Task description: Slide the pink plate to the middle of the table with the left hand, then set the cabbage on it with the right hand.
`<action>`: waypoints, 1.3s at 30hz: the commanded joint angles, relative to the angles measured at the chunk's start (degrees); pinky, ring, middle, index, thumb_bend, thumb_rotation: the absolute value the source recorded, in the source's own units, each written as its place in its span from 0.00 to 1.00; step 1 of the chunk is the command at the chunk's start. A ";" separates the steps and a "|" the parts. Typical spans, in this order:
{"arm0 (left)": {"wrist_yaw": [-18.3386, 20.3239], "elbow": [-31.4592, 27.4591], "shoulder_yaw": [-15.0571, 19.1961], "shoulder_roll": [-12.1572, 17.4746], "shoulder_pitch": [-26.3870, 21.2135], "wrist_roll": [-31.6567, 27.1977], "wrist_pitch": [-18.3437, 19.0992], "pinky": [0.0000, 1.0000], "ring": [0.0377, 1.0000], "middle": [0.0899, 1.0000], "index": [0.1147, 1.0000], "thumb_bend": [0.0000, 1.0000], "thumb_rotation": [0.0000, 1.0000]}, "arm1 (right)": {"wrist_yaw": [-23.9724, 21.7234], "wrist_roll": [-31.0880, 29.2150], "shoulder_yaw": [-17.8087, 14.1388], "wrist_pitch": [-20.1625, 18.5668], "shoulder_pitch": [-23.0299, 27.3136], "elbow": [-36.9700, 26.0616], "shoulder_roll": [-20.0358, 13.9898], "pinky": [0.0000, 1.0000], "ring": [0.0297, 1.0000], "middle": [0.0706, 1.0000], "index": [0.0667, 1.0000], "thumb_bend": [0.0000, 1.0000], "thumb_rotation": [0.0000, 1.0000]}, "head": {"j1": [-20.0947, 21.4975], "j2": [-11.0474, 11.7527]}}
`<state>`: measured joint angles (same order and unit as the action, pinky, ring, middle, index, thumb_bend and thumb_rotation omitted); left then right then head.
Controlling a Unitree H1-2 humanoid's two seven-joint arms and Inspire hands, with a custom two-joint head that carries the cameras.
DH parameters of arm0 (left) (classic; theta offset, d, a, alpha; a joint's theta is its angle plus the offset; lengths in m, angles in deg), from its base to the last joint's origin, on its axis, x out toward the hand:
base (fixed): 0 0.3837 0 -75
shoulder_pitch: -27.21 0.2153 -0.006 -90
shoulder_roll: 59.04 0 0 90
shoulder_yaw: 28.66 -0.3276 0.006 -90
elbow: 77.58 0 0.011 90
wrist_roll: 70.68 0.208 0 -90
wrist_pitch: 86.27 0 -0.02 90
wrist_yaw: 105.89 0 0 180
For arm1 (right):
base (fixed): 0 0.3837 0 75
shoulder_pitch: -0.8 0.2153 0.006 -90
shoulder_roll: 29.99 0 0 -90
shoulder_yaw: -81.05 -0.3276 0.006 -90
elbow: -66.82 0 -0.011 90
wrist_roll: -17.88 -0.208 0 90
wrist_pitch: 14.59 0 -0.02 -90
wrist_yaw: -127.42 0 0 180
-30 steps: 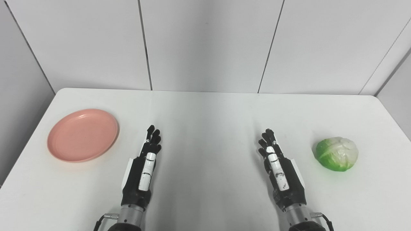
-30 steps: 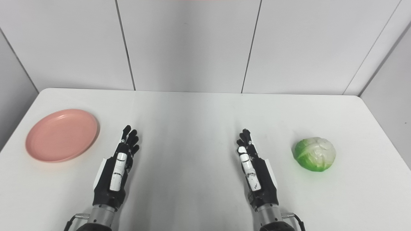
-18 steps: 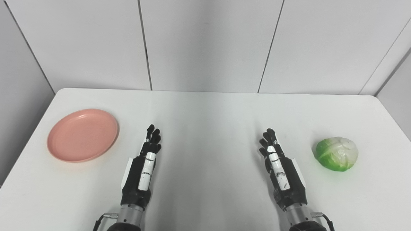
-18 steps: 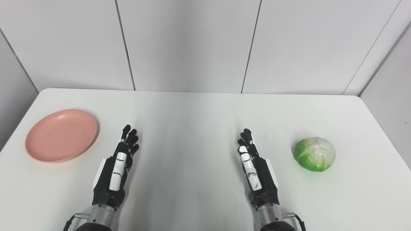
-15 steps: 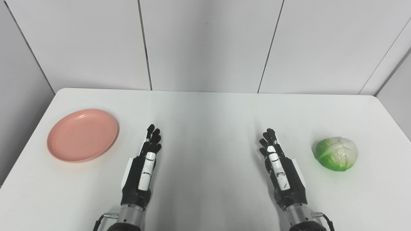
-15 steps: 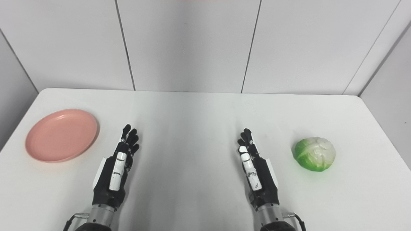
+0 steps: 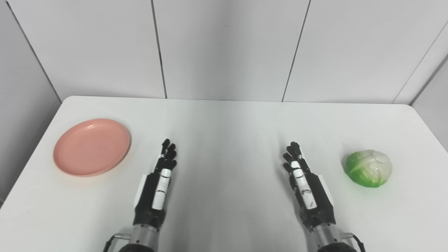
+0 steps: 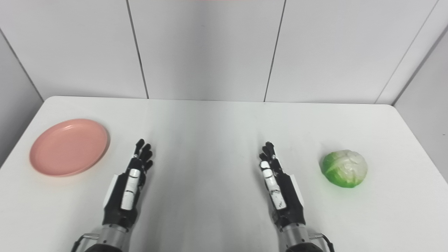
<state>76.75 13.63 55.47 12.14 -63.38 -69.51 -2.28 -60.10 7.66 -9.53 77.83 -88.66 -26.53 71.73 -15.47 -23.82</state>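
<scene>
Resting fingers-forward on the tabletop (image 7: 224, 122), left robot hand (image 7: 157, 189) and right robot hand (image 7: 306, 190) are both released, holding nothing. Pink plate (image 7: 91, 146) sits far left, cabbage (image 7: 368, 168) far right, each beside its assigned hand. Centre likely kept free for the slide.

Plate (image 8: 69, 147) left — cabbage (image 8: 344, 168) right
</scene>
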 commanded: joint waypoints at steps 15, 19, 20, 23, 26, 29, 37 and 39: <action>-10.78 7.18 13.19 0.00 -16.29 -2.92 -12.27 1.00 1.00 1.00 1.00 0.67 0.93 | -1.78 -3.56 -4.84 8.72 3.79 8.84 -2.63 1.00 0.98 0.99 1.00 0.61 0.84 | -16.66 10.96; -12.01 5.41 16.47 2.12 -17.79 -4.31 -12.41 1.00 1.00 1.00 1.00 0.65 0.90 | -2.08 -3.34 -4.69 9.15 4.10 9.65 -3.08 1.00 0.97 0.99 1.00 0.62 0.85 | -16.82 11.26; -12.18 4.68 17.19 2.80 -17.86 -4.56 -11.71 1.00 1.00 1.00 1.00 0.65 0.92 | -2.20 -3.51 -4.61 8.88 4.08 9.54 -3.17 1.00 0.98 0.99 1.00 0.62 0.85 | -16.82 11.26; -12.25 3.44 19.02 5.07 -18.04 -5.72 -9.46 1.00 1.00 0.99 0.98 0.69 0.95 | -2.63 -3.78 -4.54 8.89 3.99 9.41 -3.40 1.00 0.99 1.00 1.00 0.62 0.85 | -16.83 11.10; -13.56 3.03 21.59 6.88 -18.53 -6.20 -7.99 1.00 0.98 0.96 0.95 0.70 0.94 | -2.88 -3.81 -4.50 8.59 3.68 8.54 -3.41 1.00 0.99 1.00 1.00 0.61 0.85 | -15.88 10.33; -14.00 2.32 23.26 8.94 -18.59 -6.49 -5.54 1.00 0.95 0.92 0.91 0.70 0.95 | -3.37 -4.69 -4.60 8.39 3.54 8.11 -3.38 1.00 0.99 1.00 1.00 0.60 0.82 | -15.84 9.65; -16.75 8.48 26.81 15.73 -20.20 -4.31 -1.72 0.95 0.85 0.82 0.81 0.71 0.98 | -5.35 -5.72 -4.37 9.41 3.06 7.46 -4.00 1.00 1.00 1.00 1.00 0.66 0.77 | -16.28 6.44; -17.41 8.97 27.34 17.22 -20.13 -3.87 0.36 0.96 0.85 0.81 0.81 0.71 0.98 | -5.72 -5.64 -4.23 9.63 2.78 7.11 -4.11 1.00 1.00 1.00 1.00 0.70 0.74 | -16.10 5.58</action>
<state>60.26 23.70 82.47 27.46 -81.59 -74.45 -2.52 -64.87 2.38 -13.78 85.14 -84.43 -19.04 68.02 -31.64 -18.19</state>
